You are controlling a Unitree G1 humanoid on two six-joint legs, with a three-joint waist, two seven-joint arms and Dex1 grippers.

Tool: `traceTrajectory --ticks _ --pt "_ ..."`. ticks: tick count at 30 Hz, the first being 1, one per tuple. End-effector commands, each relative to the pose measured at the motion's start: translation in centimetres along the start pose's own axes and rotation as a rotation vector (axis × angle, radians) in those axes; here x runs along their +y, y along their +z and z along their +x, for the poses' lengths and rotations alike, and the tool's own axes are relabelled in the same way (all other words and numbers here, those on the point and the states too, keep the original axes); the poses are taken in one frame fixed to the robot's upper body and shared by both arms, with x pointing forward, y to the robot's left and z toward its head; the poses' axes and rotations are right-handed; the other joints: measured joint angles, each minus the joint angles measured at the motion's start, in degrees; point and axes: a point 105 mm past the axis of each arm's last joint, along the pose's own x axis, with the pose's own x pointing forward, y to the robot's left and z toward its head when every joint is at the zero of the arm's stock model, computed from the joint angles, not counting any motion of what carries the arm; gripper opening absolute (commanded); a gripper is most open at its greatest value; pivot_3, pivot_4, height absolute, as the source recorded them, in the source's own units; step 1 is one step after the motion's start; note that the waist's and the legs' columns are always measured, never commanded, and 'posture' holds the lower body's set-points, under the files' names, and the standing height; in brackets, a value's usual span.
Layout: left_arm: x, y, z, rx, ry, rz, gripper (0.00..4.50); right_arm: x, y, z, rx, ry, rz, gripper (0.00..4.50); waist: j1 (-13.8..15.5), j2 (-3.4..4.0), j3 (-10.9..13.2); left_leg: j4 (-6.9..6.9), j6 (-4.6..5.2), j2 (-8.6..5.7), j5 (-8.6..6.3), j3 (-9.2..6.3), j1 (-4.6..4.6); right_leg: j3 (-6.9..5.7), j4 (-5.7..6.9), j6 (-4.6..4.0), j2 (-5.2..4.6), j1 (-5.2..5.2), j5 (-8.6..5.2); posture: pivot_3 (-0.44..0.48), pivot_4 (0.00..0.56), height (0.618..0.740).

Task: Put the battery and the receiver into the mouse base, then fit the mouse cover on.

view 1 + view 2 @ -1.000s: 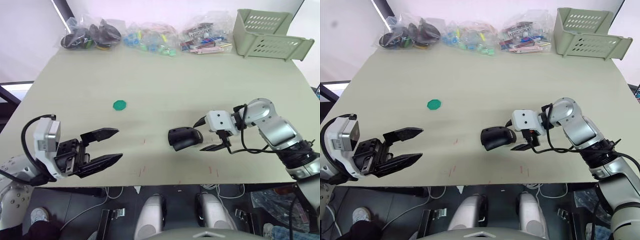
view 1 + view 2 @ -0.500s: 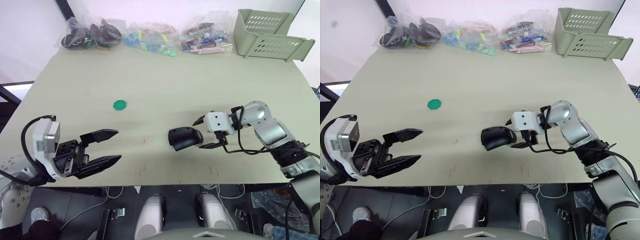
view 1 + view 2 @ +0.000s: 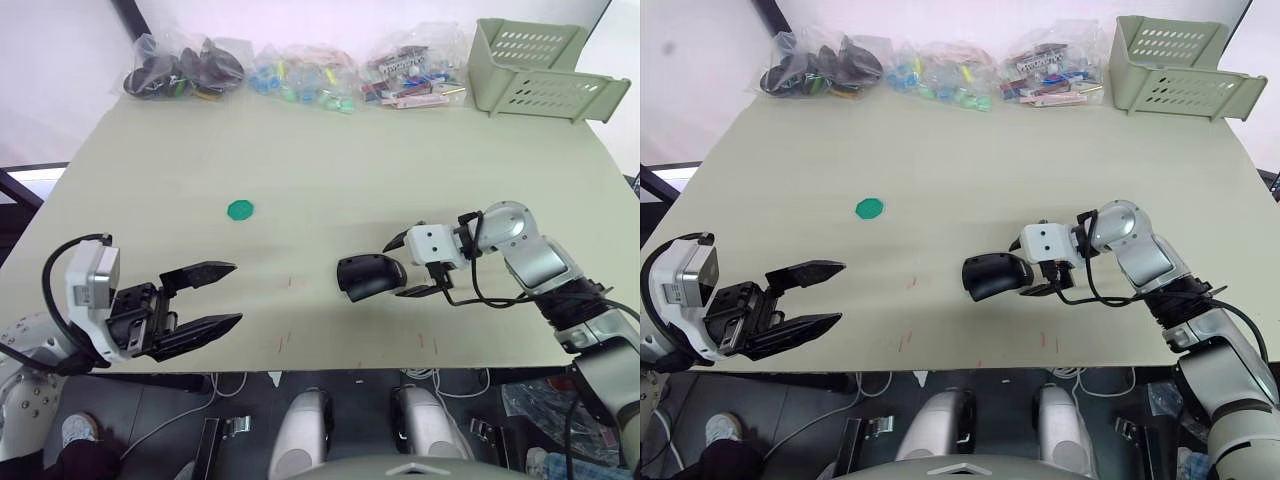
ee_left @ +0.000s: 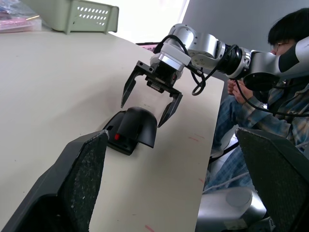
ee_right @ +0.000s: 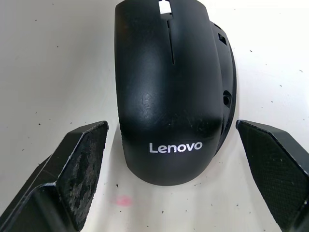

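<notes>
Right gripper (image 3: 404, 267) is gaping wide, flanking the mouse cover (image 3: 368, 275) at frame centre, touching nothing. Left gripper (image 3: 222, 296), lower left, is hanging open, empty.

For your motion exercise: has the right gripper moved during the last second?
Yes. The right gripper has crept toward the robot's left, closing on the mouse cover, which stays put.

The two head cameras look forward and down over the whole table (image 3: 330, 170), from high and fairly far off, almost the same picture side by side. The left wrist camera sits well above the table, facing across it toward the mouse cover (image 4: 137, 126). The right wrist camera looks down on that cover (image 5: 169, 92) from very close. All four share it.
</notes>
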Motion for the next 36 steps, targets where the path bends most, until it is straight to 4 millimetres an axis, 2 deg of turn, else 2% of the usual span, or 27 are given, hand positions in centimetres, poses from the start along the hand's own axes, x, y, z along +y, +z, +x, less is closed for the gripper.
traceTrajectory --ticks 1,10,12,13,24,27,28,36 --pt "-0.13 0.59 -0.41 -0.002 0.006 0.04 4.5 -0.79 1.03 -0.56 -0.014 -0.016 -0.048 4.46 0.0 0.0 0.0 0.0 0.0 0.0 0.0 0.0 0.0 0.0 0.0 0.0 0.0 0.0 0.0 0.0 0.15 0.74" --pt "-0.16 0.48 -0.56 -0.001 0.01 0.039 4.5 -0.88 1.11 -0.47 -0.014 -0.016 -0.05 4.46 0.01 0.0 0.0 0.0 -0.02 0.0 0.01 -0.01 0.0 -0.01 0.01 0.0 0.0 0.0 0.0 0.0 0.15 0.74" --pt "-0.18 0.46 -0.53 0.0 0.008 0.039 4.5 -0.91 1.14 -0.47 -0.014 -0.019 -0.051 3.89 0.01 0.0 0.0 0.0 -0.02 0.0 0.01 -0.01 0.0 -0.02 0.01 0.0 0.0 0.0 0.0 0.0 0.15 0.74" --pt "-0.2 0.46 -0.53 0.0 0.008 0.038 4.5 -0.92 1.15 -0.47 -0.013 -0.02 -0.052 3.82 0.0 0.0 0.0 0.0 -0.02 0.0 0.01 -0.01 0.0 -0.01 0.01 0.0 0.0 0.0 0.0 0.0 0.15 0.74" --pt "-0.07 0.43 -0.47 0.004 0.001 0.039 4.5 -1.0 1.18 -0.57 -0.011 -0.029 -0.051 3.82 0.0 0.0 0.0 0.0 -0.03 0.0 0.02 -0.02 0.0 -0.02 0.01 0.0 0.0 0.01 0.0 0.0 0.15 0.74" --pt "-0.07 0.43 -0.52 0.005 0.0 0.04 4.5 -0.99 1.15 -0.57 -0.009 -0.031 -0.051 3.09 0.0 0.0 0.0 0.0 -0.03 0.0 0.02 -0.02 0.0 -0.02 0.01 0.0 0.0 0.01 0.0 0.0 0.15 0.74" --pt "-0.07 0.44 -0.53 0.006 0.0 0.04 4.5 -0.98 1.14 -0.55 -0.009 -0.032 -0.05 2.59 -0.01 0.0 0.0 0.0 -0.03 0.0 0.02 -0.02 0.0 -0.02 0.01 0.0 0.0 0.01 0.0 0.0 0.15 0.74" --pt "-0.08 0.52 -0.56 0.007 0.001 0.04 4.5 -0.95 1.31 -0.5 -0.013 -0.032 -0.053 2.59 -0.02 0.0 0.0 0.0 -0.04 0.0 0.02 -0.02 0.02 -0.03 0.02 0.0 0.0 0.02 0.0 0.0 0.15 0.74"
